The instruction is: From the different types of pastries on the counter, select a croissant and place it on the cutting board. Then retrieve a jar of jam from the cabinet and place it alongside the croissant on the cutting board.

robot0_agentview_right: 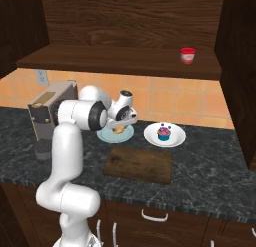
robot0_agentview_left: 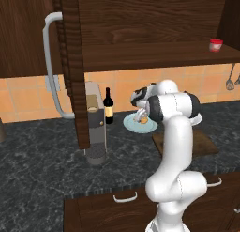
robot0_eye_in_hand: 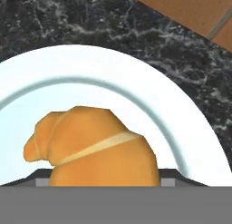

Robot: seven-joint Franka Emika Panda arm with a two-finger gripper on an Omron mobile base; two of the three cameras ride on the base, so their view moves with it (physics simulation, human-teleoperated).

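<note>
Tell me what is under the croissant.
A pale blue-white plate lies under the croissant, and the plate rests on the dark counter. The patch of plate directly beneath the croissant is covered, as is the part below the gripper.

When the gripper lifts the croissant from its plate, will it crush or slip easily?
The croissant looks puffy and rounded, so it is probably light and may dent under a firm squeeze. Its curved, smooth-looking crust could slip between the fingers. Lying flat on the plate, it seems unlikely to roll.
</note>
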